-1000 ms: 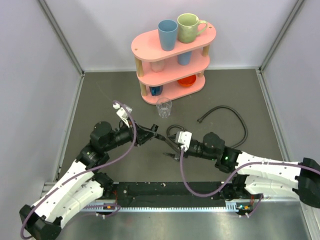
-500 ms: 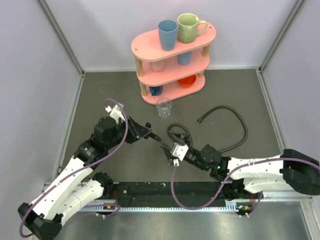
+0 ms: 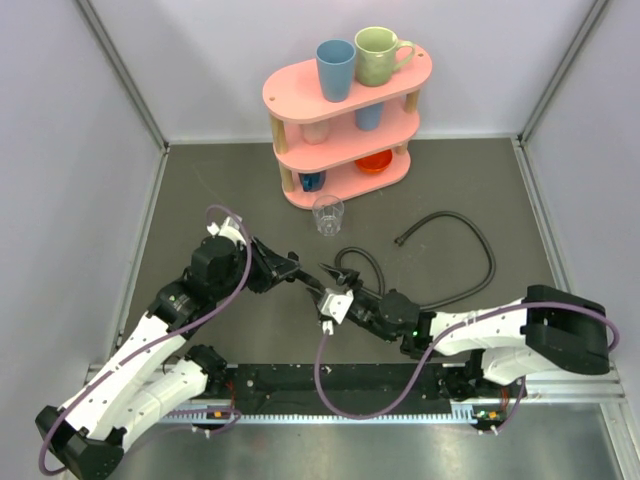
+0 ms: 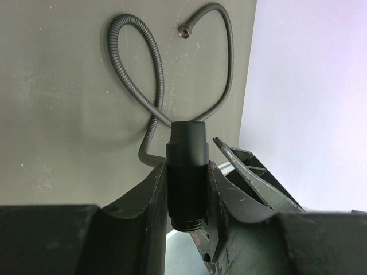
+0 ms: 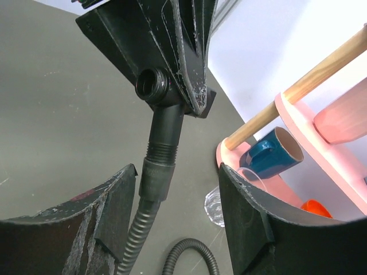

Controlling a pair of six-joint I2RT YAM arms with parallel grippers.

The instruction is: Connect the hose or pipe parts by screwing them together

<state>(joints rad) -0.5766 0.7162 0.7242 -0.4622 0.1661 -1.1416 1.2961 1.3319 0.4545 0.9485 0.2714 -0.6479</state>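
Noted since a second ago: leftward advance of the right arm up to the left one, with the right fingers (image 5: 97,223) narrowing, and a slight pull-back of the left arm.

End fitting (image 4: 186,172): found clenched across its barrel by the left fingers (image 4: 146,200), held off the surface (image 3: 230,180) near centre. Joins a ribbed collar (image 5: 156,177) and then the hose (image 5: 137,240), long axis slanting down between the right fingers. Right fingers parted, one on each side of the collar, gripping nothing; contact not determinable. Nearer arm for a turn of the collar: the right.

Count: one fitting held; one hose traceable as a single length, crossing itself once, free end (image 3: 400,240) lying well apart on the surface. No second hose confirmed. One clear glass (image 3: 328,215), one pink rack (image 3: 290,90).
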